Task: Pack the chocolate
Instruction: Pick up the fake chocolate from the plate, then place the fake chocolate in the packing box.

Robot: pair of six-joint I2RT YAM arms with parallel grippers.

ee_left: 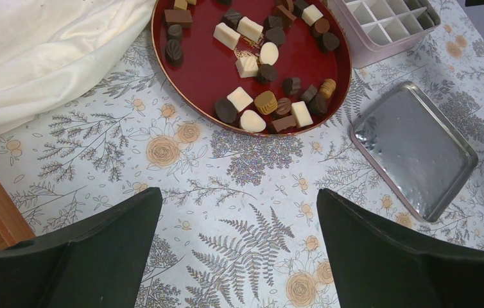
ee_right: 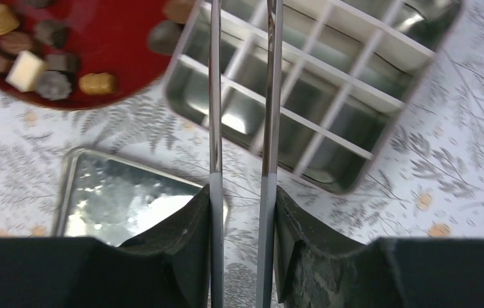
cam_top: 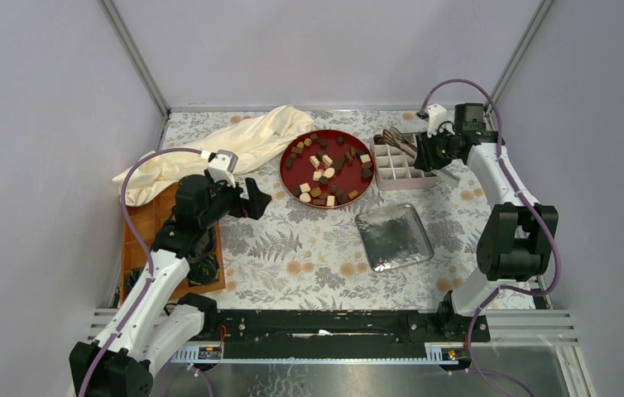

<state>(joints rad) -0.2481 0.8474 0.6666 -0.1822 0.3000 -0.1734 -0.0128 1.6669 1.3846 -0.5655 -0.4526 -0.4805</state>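
Many chocolate pieces (ee_left: 240, 98) lying on round red tray (ee_left: 207, 70), beside divided box (cam_top: 396, 169); left gripper (ee_left: 238, 192) fingers spread wide above floral tablecloth (ee_left: 252, 256); right gripper (ee_right: 241, 192) pinching metal tongs (ee_right: 214, 96) over that box.

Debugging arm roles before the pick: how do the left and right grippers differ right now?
The left gripper stands wide open and empty; the right gripper is shut on metal tongs. The left gripper hangs over bare tablecloth, short of the red tray; the right gripper points its tongs over the divided box. Shared: black fingers, and neither touches a chocolate.
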